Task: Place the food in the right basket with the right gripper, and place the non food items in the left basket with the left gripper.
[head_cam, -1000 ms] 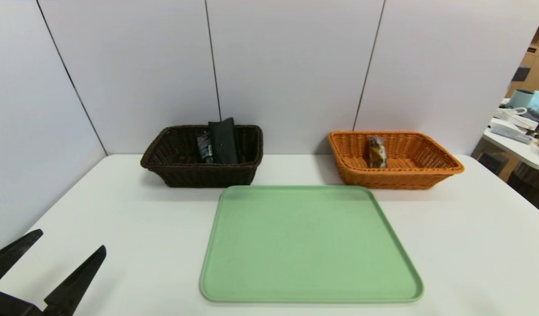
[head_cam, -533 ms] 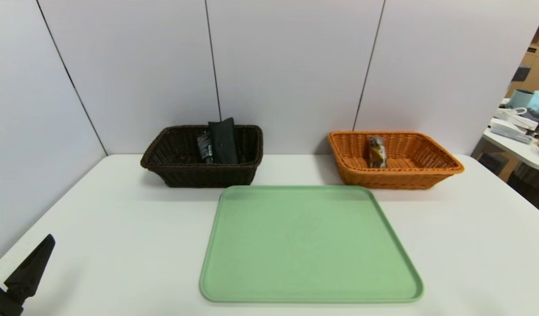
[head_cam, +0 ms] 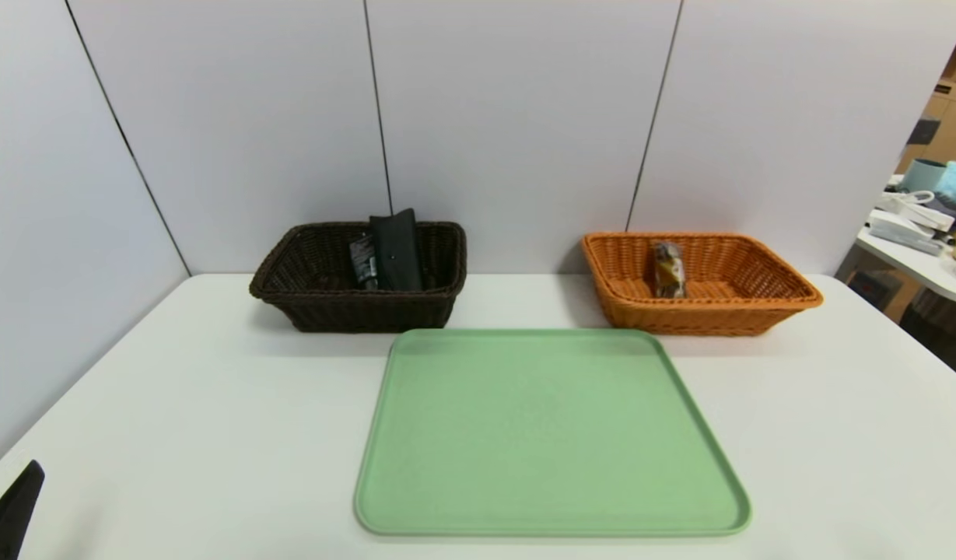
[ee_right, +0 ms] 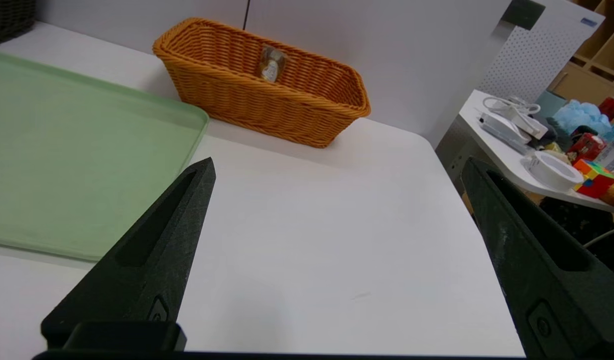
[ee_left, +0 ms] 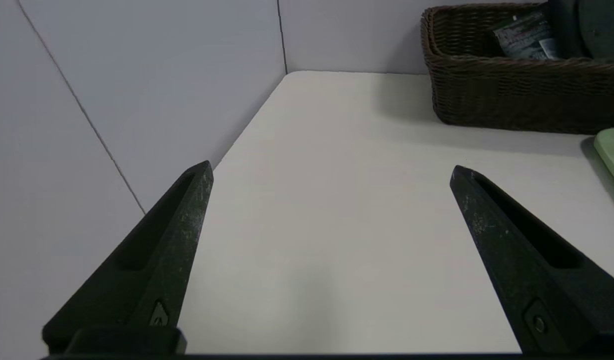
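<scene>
The wrapped snack bar [head_cam: 669, 270] leans inside the orange basket [head_cam: 789, 289] at the back right; the right wrist view shows the bar [ee_right: 271, 64] in that basket [ee_right: 227, 100] too. The dark brown basket [head_cam: 291, 274] at the back left holds the black tube [head_cam: 363, 262] and the black glasses case [head_cam: 396, 247]. My left gripper [ee_left: 331, 170] is open over bare table at the near left; only one fingertip [head_cam: 11, 517] shows in the head view. My right gripper [ee_right: 336, 165] is open over the table's near right, out of the head view.
A bare green tray [head_cam: 551, 435] lies in the middle of the white table [head_cam: 835, 428]. Partition walls close the back and left. A side desk [head_cam: 925, 264] with clutter stands past the table's right edge [ee_right: 451, 170].
My left gripper has drawn back toward the near left corner; two fingers showed in the head view before, now only one tip. Baskets, tray and items have not moved.
</scene>
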Tool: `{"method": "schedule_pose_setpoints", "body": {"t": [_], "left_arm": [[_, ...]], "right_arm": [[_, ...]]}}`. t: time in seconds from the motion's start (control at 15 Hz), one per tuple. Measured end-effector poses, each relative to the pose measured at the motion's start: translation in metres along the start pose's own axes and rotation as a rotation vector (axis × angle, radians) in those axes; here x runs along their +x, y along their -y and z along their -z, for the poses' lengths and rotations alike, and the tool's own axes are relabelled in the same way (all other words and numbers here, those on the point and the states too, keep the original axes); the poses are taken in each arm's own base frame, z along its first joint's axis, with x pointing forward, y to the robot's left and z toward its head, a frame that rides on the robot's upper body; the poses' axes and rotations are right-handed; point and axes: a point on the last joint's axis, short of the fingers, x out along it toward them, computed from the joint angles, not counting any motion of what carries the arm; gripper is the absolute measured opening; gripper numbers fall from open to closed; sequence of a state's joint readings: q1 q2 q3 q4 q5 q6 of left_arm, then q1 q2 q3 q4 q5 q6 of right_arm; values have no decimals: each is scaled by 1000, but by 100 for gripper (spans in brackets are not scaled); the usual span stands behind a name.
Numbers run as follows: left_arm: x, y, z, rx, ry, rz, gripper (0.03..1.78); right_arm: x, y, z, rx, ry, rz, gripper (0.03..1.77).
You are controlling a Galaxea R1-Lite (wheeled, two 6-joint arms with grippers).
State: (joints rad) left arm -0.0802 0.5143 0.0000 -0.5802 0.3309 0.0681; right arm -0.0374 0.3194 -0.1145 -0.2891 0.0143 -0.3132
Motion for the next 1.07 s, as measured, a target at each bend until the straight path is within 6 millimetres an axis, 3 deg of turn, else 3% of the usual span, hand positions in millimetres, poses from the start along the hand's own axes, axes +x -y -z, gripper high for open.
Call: {"method": "schedule_pose_setpoints", "body": {"t": [0.6, 1.07], "left_arm": [[-10, -3, 2, 3, 42, 9, 169], [-19, -3, 11, 7, 10, 41, 169]], "right_arm": [[-7, -1, -2, 24, 27, -64, 170], [-15, -6, 9, 46, 16, -130, 170]]}}
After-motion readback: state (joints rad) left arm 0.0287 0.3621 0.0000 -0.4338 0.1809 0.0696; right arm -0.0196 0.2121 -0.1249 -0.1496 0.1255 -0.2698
